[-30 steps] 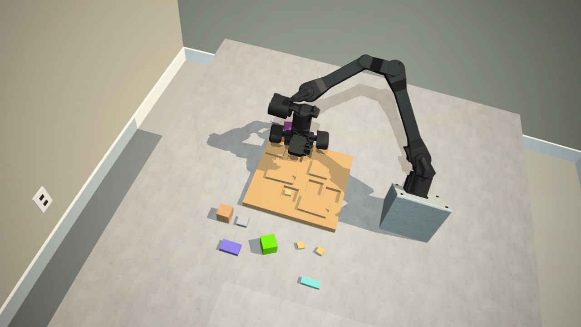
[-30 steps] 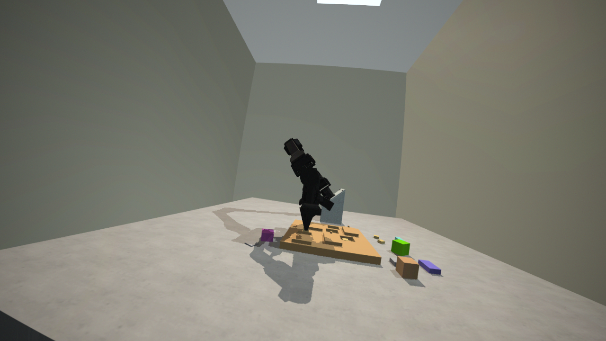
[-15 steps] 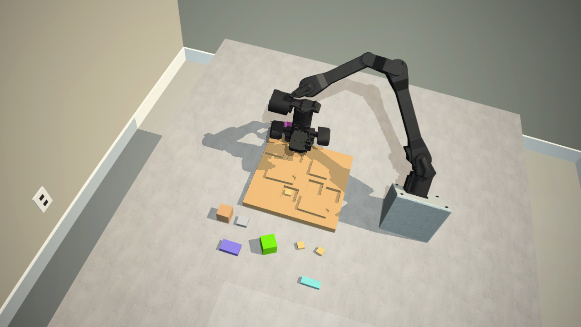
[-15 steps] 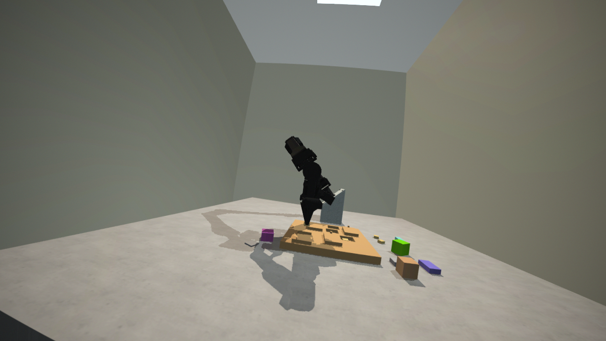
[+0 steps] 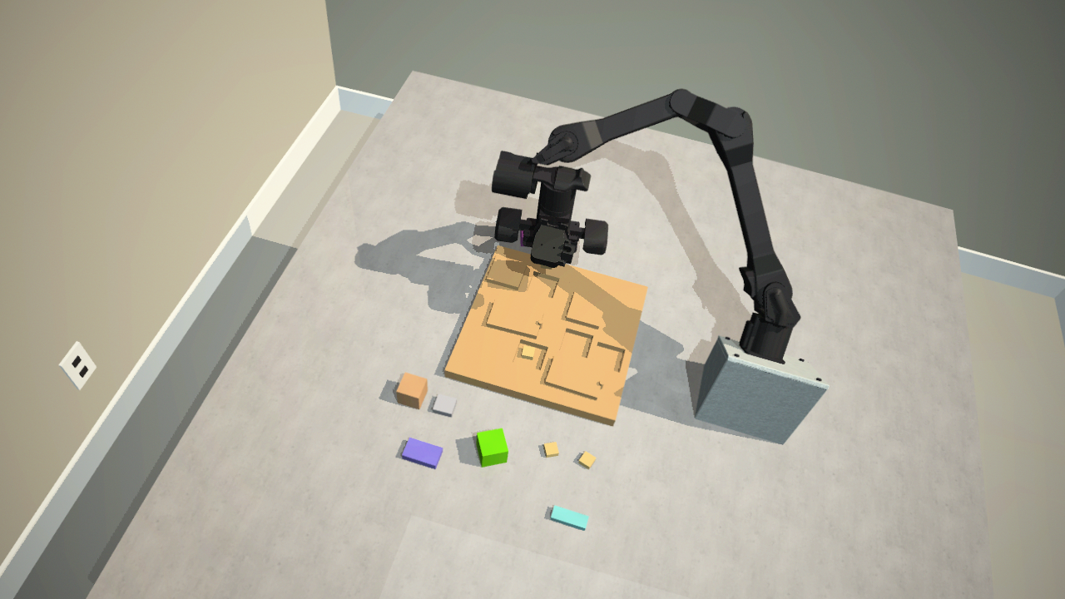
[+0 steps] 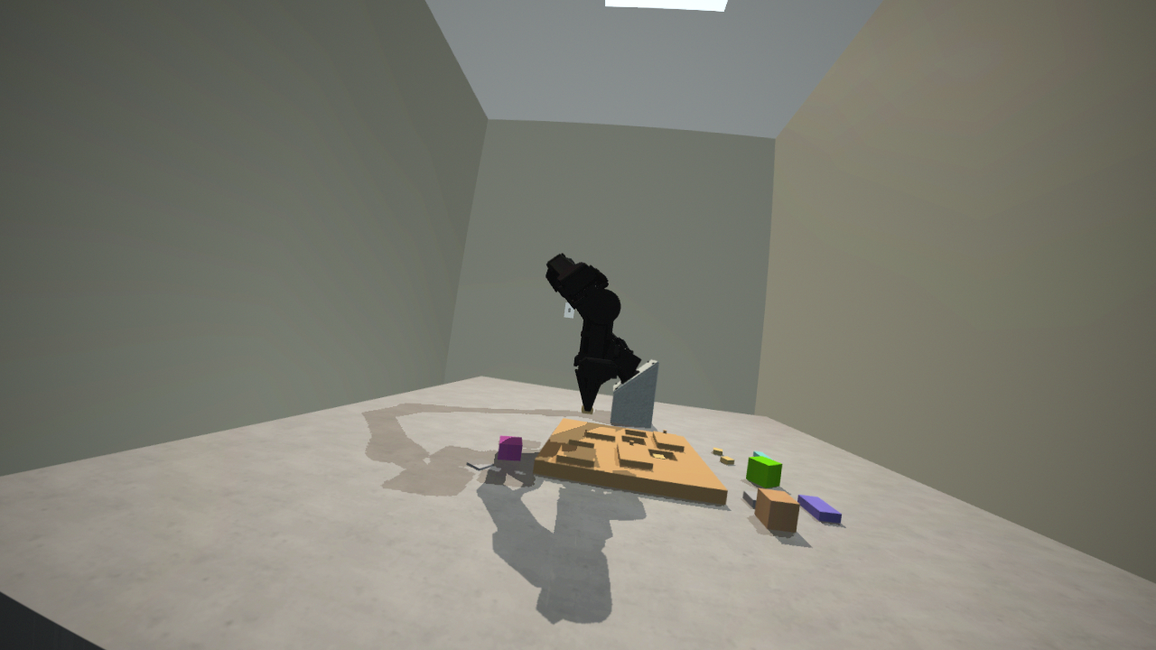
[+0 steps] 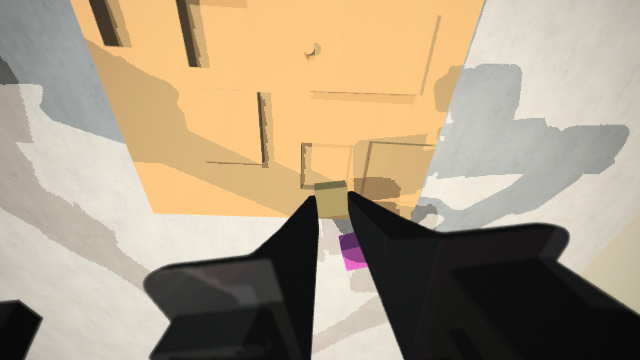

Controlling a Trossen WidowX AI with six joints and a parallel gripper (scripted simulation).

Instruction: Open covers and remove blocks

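The orange puzzle board lies on the table. My gripper is shut on a small yellow block and holds it above the board's far edge; the arm hides the fingertips in the top view. A square well shows beside the held block in the wrist view. Another yellow block sits in a well. Two more yellow blocks lie on the table, close together beyond the board's near edge. The covers share the board's colour, so their exact positions are hard to tell.
A magenta cube stands near the board's far-left corner. Beyond the near edge are a brown cube, grey block, purple block, green cube and turquoise bar. The arm's grey base stands right.
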